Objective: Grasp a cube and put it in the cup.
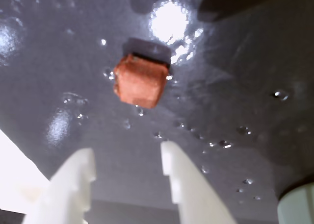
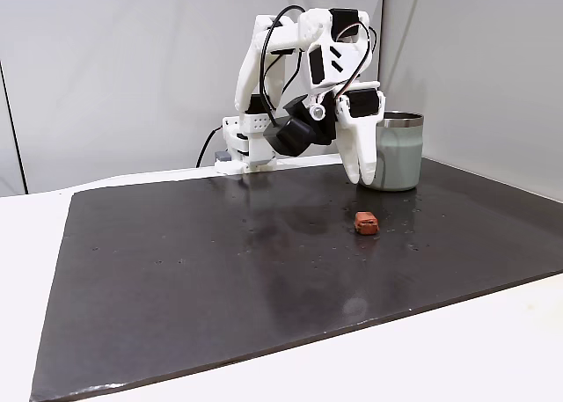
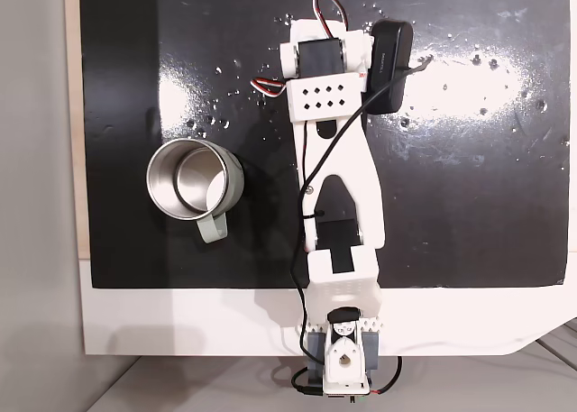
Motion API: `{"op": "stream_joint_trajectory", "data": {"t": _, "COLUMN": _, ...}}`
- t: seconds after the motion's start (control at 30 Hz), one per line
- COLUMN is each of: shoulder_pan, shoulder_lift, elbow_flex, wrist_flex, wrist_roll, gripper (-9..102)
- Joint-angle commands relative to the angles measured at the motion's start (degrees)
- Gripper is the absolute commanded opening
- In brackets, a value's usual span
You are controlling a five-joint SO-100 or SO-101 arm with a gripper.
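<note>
While the arm [image 2: 299,68] reached out over the dark surface [image 2: 176,270], the end effector [image 1: 128,167] hung above it with its two white fingers [image 1: 73,180] spread apart and nothing between them. In the wrist view the gap between the fingers was clear, and the cube [image 1: 140,81] lay beyond their tips, apart from both, resting on the glossy surface with a small shadow behind it. Small bright droplets or specks dotted the surface around it.

In a fixed view from the front, the cube [image 2: 366,222] sat on the surface below and slightly to the right of the end effector [image 2: 361,175], whose fingers pointed downward without touching it. The cup [image 2: 398,151] stood upright behind the fingers, near the far right part of the surface, its steel rim showing at the top.

In a fixed view from above, the cup [image 3: 194,182] stood to the left of the arm [image 3: 334,160], its handle pointing toward the lower edge of the picture and its interior holding nothing visible. The arm's base [image 3: 338,349] was fixed on the white edge beyond the dark surface [image 3: 487,178]. The cube was hidden there beneath the arm.
</note>
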Motion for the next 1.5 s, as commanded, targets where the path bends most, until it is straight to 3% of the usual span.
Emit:
{"op": "stream_joint_trajectory", "data": {"t": 0.0, "shoulder_pan": 0.3, "shoulder_lift": -0.2, "elbow_flex": -4.9, "wrist_flex": 1.5, "wrist_roll": -0.5, "gripper": 20}}
{"op": "stream_joint_trajectory", "data": {"t": 0.4, "shoulder_pan": -0.5, "shoulder_lift": -10.9, "elbow_flex": -17.6, "wrist_flex": 8.7, "wrist_roll": -1.3, "gripper": 27}}
{"op": "stream_joint_trajectory", "data": {"t": 0.8, "shoulder_pan": 0.1, "shoulder_lift": -26.6, "elbow_flex": -41.2, "wrist_flex": 19.3, "wrist_roll": -1.4, "gripper": 27}}
{"op": "stream_joint_trajectory", "data": {"t": 1.47, "shoulder_pan": 0.5, "shoulder_lift": -32.3, "elbow_flex": -45.1, "wrist_flex": 20.0, "wrist_roll": -1.4, "gripper": 26}}
